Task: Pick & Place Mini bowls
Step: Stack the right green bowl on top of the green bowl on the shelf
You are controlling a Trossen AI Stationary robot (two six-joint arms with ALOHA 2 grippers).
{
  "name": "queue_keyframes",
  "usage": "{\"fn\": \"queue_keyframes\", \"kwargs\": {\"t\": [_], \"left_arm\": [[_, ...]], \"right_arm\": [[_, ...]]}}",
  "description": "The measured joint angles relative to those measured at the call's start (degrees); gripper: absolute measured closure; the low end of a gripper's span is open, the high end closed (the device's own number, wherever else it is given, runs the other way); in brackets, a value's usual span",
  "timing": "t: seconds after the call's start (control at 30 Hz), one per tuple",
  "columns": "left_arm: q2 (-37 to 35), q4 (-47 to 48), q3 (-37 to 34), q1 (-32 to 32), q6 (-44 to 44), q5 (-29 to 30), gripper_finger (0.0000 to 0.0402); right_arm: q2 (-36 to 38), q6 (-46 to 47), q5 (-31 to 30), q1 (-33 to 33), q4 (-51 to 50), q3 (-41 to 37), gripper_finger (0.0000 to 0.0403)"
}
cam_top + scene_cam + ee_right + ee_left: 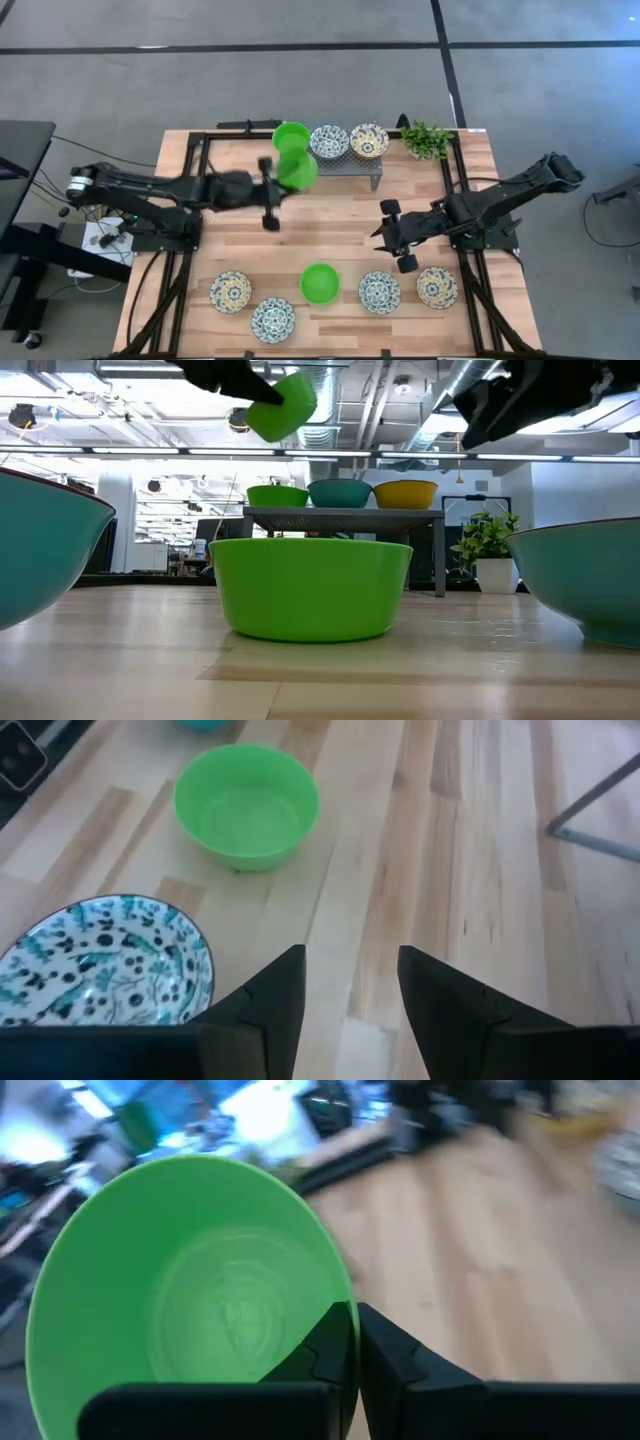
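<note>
My left gripper (282,185) is over the table's middle, just in front of the grey rack (360,160), shut on a plain green mini bowl (298,170), which shows high up in the low view (283,405). On the rack stand a green bowl (291,136), a blue-patterned bowl (329,141) and a yellow-patterned bowl (369,140). Near the table's near edge sit a yellow bowl (230,291), a blue bowl (272,319), a green bowl (320,283), a blue bowl (379,291) and a yellow bowl (437,287). My right gripper (385,236) hangs open above the table's right half, touching nothing. My left gripper holds the green bowl by its rim (345,1295), pinched with one finger (325,1350) inside the bowl and the other finger (395,1360) outside its wall. The fingers come roughly level from the table's left. The bowl is lifted clear and tilted (283,405).
A small leafy plant (427,138) stands in a white pot (495,573) at the rack's right end. In the right wrist view a green bowl (247,805) and a blue-patterned bowl (100,960) lie ahead of the open fingers. Bare wood lies between the rack and the near row.
</note>
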State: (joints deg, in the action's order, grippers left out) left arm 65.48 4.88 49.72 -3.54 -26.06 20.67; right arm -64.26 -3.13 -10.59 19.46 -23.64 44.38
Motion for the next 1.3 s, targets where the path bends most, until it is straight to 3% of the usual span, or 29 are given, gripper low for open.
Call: {"fn": "queue_keyframes", "kwargs": {"t": [0.2, 0.33, 0.53, 0.97, 1.3], "left_arm": [[-3.29, 0.28, 0.04, 11.58, 4.42, -1.86, 0.0390], [-1.66, 0.21, 0.04, 17.78, 4.50, -7.73, 0.0390], [2.87, 0.24, 0.04, 23.96, 4.51, -8.25, 0.0390], [10.27, -3.64, 0.04, 25.51, 2.03, -8.46, 0.0383], [9.79, -4.23, 0.02, 25.50, 0.83, -8.37, 0.0354]], "right_arm": [[0.44, -1.50, 0.01, -1.80, 3.31, -2.58, 0.0247], [0.25, -2.50, 0.05, -2.64, 3.19, -2.58, 0.0245], [0.25, -3.32, 0.03, -3.81, 3.24, -2.58, 0.0248], [0.25, -3.31, 0.03, -4.02, 3.17, -2.58, 0.0249], [0.25, -3.31, 0.05, -4.02, 3.17, -2.58, 0.0250]]}}
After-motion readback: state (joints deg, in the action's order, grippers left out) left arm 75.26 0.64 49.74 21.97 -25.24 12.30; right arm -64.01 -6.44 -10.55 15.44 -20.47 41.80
